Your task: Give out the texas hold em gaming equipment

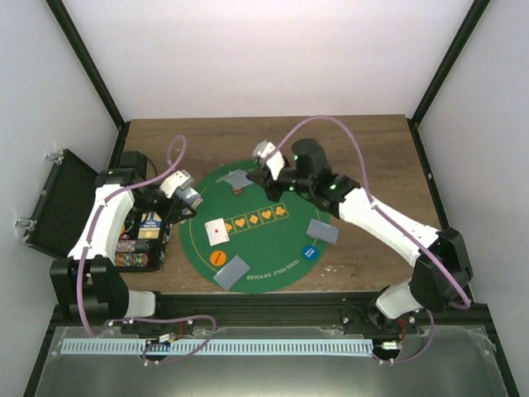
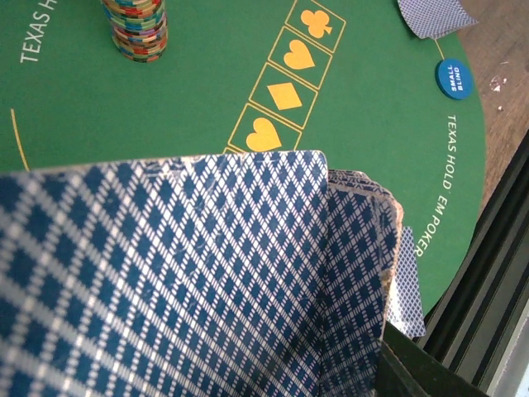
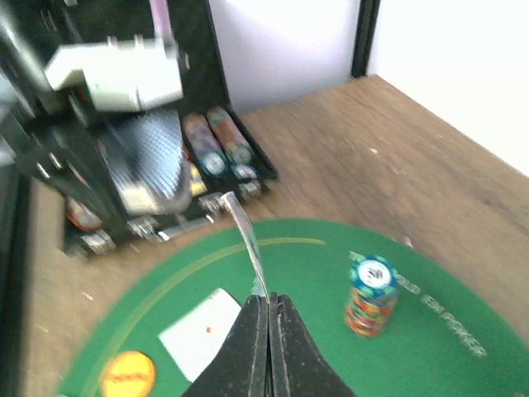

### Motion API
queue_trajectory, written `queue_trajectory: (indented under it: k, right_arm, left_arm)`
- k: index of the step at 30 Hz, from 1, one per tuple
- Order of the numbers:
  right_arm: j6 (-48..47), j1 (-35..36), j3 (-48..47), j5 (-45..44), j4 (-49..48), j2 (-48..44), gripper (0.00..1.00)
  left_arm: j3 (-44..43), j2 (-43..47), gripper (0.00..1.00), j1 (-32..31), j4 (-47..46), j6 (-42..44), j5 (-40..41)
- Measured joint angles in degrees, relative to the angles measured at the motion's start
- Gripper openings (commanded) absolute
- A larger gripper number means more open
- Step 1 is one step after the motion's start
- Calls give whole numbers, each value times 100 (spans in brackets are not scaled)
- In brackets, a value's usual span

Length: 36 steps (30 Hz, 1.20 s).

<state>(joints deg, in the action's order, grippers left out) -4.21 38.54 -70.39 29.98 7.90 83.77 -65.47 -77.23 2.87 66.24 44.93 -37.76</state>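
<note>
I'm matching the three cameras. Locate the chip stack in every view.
Top external: chip stack small, near the mat's far edge, beside a grey card.
Left wrist: top left, cut by the upper edge.
Right wrist: lower right, standing on the mat.
Shared landmark: the green mat.

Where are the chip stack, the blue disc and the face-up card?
chip stack [image 3: 369, 302], right wrist view, middle of its side.
blue disc [image 2: 452, 78], left wrist view, its centre.
face-up card [image 1: 217, 231], top view, its centre.
</note>
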Motion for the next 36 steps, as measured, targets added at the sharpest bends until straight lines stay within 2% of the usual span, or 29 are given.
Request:
queue_trajectory:
  k: [5,8,12,20,26,36]
  right_arm:
    - [-1895,859,824,-1495,-297,76,1]
    - [-2949,1388,1257,-2090,-629,363,1]
    - [-3987,1696,1386,-2680,-966,911,1]
    - [-5027,1718,1399,-3462,-1519,1499,1]
    - [-5626,1764,1589,-3508,-1843,1725,1]
    - [-6146,1882,1604,-3427,-1582,2133,1]
  left_arm:
    - [0,-24,48,13,-79,-131,-4]
    - [2,-24,48,15,-101,-151,-2]
    - [4,-22,48,15,-105,-149,-2]
    - [4,-17,49,15,-103,-149,-4]
    - [4,-17,49,15,-103,-149,-4]
    - [4,-17,49,15,-103,-146,-7]
